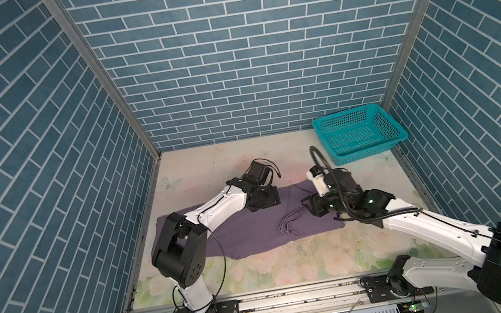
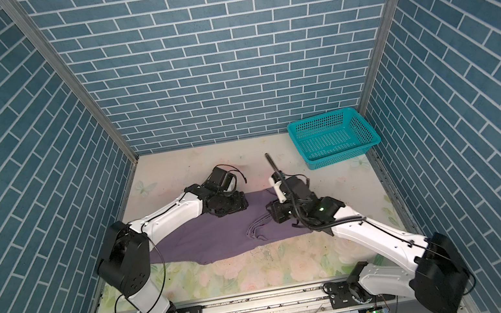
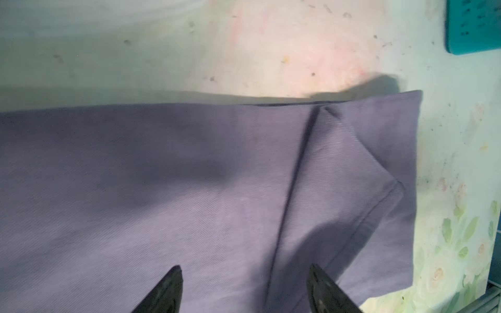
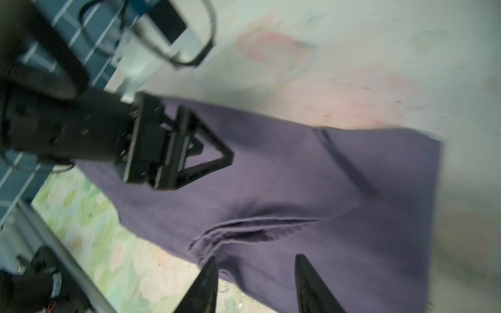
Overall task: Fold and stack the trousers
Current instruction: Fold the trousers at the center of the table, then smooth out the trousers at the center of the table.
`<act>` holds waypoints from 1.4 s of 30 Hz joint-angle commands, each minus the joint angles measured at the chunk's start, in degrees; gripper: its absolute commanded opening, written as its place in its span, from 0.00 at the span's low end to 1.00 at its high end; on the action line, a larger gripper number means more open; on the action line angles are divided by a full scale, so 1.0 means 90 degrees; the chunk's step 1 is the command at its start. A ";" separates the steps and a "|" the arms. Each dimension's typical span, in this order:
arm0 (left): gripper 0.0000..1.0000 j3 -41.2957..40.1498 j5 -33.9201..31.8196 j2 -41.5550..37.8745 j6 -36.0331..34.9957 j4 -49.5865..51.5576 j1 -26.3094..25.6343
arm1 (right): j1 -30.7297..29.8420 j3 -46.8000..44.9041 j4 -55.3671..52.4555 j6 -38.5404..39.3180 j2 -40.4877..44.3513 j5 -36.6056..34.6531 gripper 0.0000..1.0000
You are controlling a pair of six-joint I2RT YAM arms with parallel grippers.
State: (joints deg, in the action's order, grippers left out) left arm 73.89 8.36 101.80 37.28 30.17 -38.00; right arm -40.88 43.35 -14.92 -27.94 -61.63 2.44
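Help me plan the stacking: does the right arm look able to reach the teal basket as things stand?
Probably yes: the basket sits on that arm's side, only bare table between it and the open, empty right pincer.

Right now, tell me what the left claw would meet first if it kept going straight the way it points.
The trousers. In the left wrist view the left claw stands open and aims onto the flat purple cloth, with nothing in between. I cannot tell how far above it the claw is.
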 commanded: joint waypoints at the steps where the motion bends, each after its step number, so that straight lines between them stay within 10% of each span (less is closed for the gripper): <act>1: 0.74 0.0750 -0.0648 0.0406 -0.0507 0.0672 -0.0485 | 0.0533 -0.0671 -0.0208 -0.0882 0.0621 -0.0139 0.31; 5: 0.76 0.1641 -0.1307 0.0887 -0.1029 0.1079 -0.1249 | 0.1326 -0.1061 -0.0508 -0.1198 0.0955 0.0245 0.00; 19: 0.83 0.2797 -0.2406 0.2272 -0.1591 0.1901 -0.2269 | 0.2589 -0.1664 0.1123 -0.2107 -0.0842 0.2649 0.00; 28: 0.82 0.3132 -0.2618 0.2854 -0.1598 0.1919 -0.2301 | 0.2930 -0.1979 0.1284 -0.2230 -0.1210 0.2480 0.00; 37: 0.55 0.3249 -0.2548 0.3151 -0.1554 0.2006 -0.2102 | 0.3222 -0.2219 0.1089 -0.2188 -0.1190 0.2372 0.00; 42: 0.22 0.2858 -0.2446 0.2821 -0.1400 0.1830 -0.1736 | 0.3273 -0.2227 0.0976 -0.2178 -0.1190 0.2332 0.00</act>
State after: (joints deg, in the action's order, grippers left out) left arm 101.82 -13.52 128.79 24.03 46.09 -56.07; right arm -11.79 24.77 -4.73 -46.30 -72.23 24.18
